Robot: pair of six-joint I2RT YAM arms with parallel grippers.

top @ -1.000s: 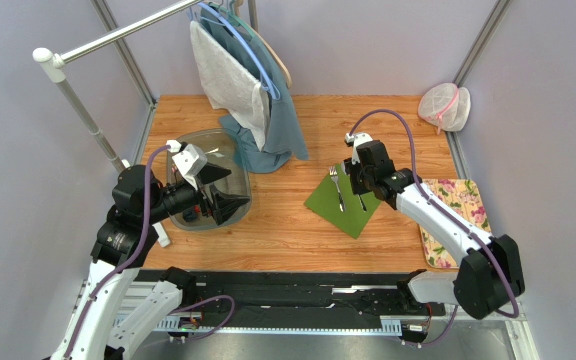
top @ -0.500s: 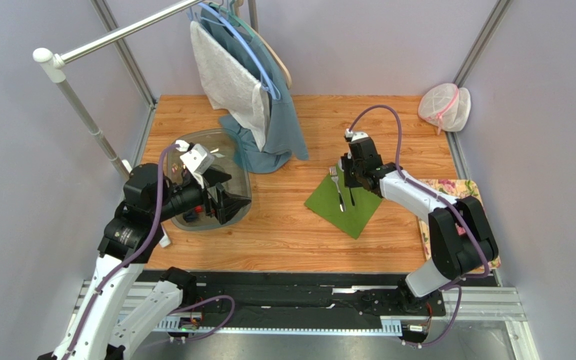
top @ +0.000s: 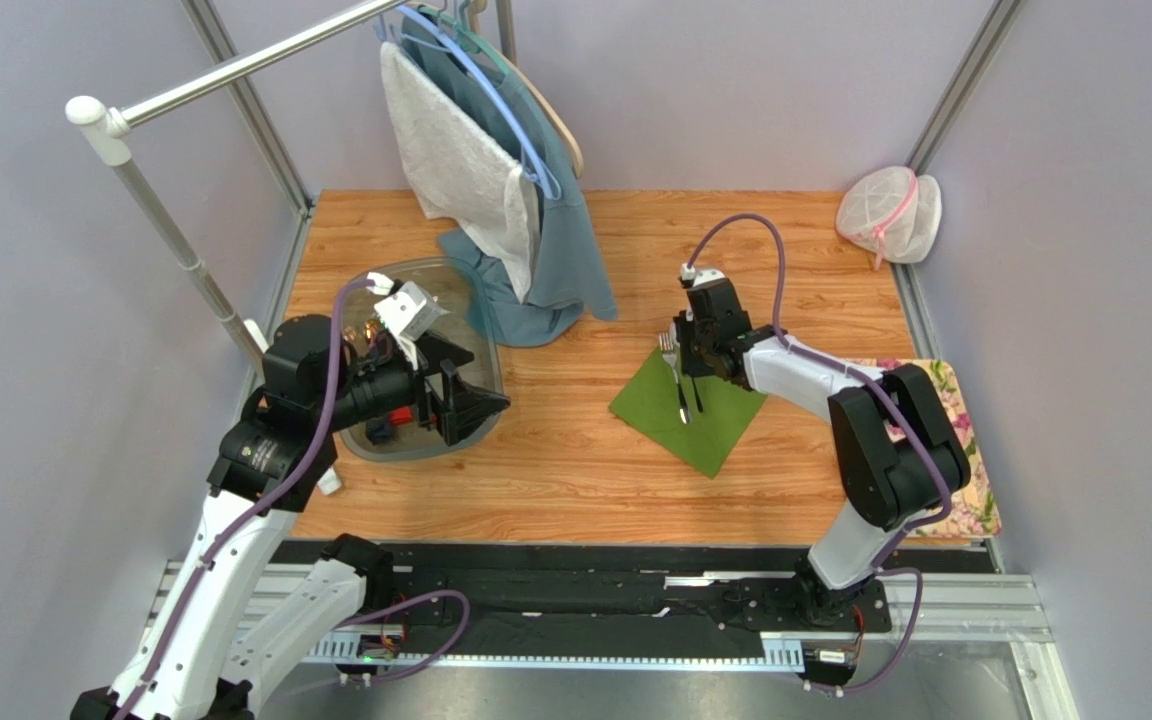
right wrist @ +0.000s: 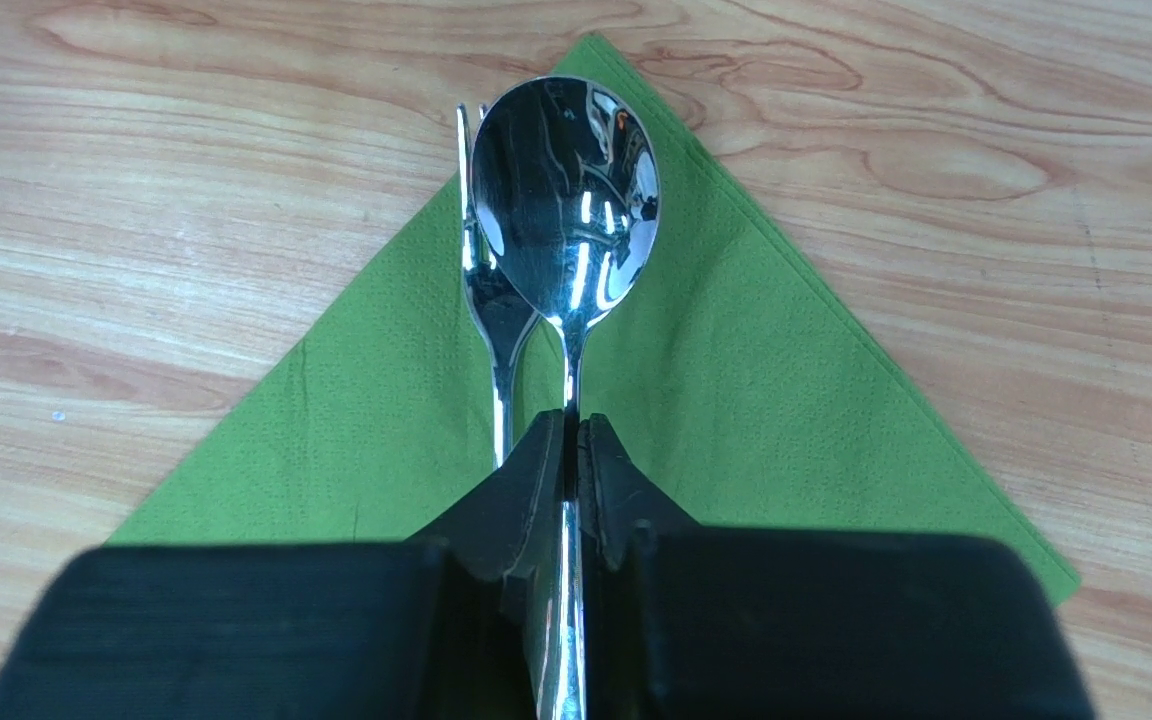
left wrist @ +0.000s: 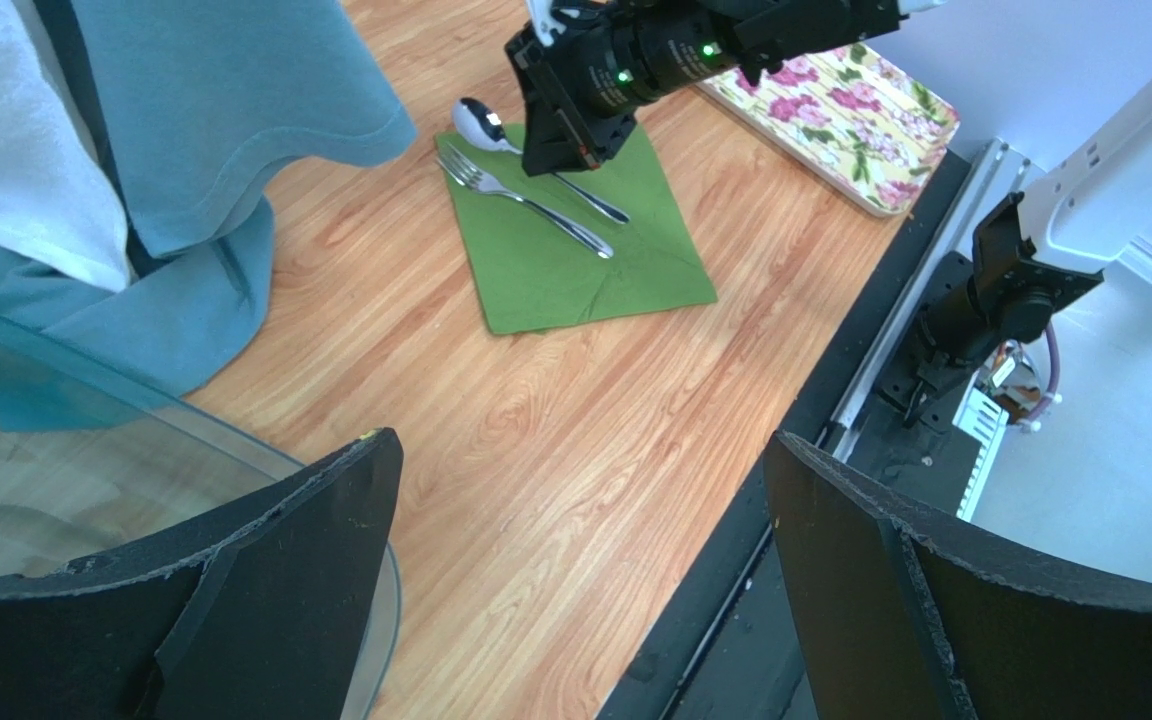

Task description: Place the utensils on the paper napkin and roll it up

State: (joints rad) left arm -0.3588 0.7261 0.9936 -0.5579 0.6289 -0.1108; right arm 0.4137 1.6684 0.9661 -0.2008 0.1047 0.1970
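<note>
Pinches spoon (right wrist: pixel 567 195) with outstretched right end effector (right wrist: pixel 570 446) over napkin's (right wrist: pixel 778 405) 12 o'clock corner; holds left end effector (left wrist: pixel 582 555) spread above tub (left wrist: pixel 117 435).

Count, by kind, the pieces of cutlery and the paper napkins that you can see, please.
fork: 1
spoon: 1
paper napkin: 1
Total: 3
</note>
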